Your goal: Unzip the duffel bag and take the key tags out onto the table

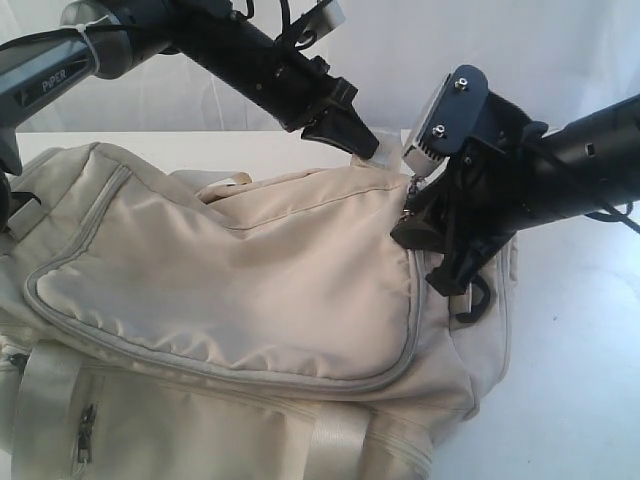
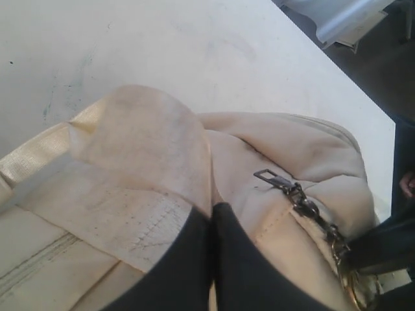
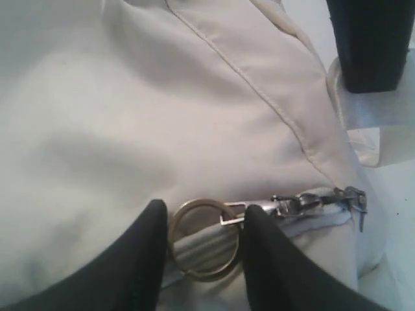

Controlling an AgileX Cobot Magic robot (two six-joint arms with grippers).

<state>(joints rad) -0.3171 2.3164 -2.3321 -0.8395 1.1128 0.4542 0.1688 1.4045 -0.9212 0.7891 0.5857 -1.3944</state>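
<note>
The cream duffel bag (image 1: pixel 250 280) fills the table (image 1: pixel 580 380) and its grey zipper is closed. At the bag's top edge my left gripper (image 1: pixel 365 143) is shut, pinching a raised fold of the bag's fabric (image 2: pixel 149 142) between its black fingers (image 2: pixel 188 259). My right gripper (image 3: pixel 202 210) reaches onto the bag's right end (image 1: pixel 425 245). Its two fingers press on either side of the brass ring (image 3: pixel 206 275) that hangs on the zipper pull (image 3: pixel 295 202). The key tags are hidden.
A pale webbing strap (image 1: pixel 40 400) and a small zipped side pocket (image 1: pixel 85 430) lie on the bag's near side. The table's edge (image 2: pixel 363 103) runs close behind the bag, with a pale backdrop beyond. The left arm's finger (image 3: pixel 369 45) hangs just above the zipper end.
</note>
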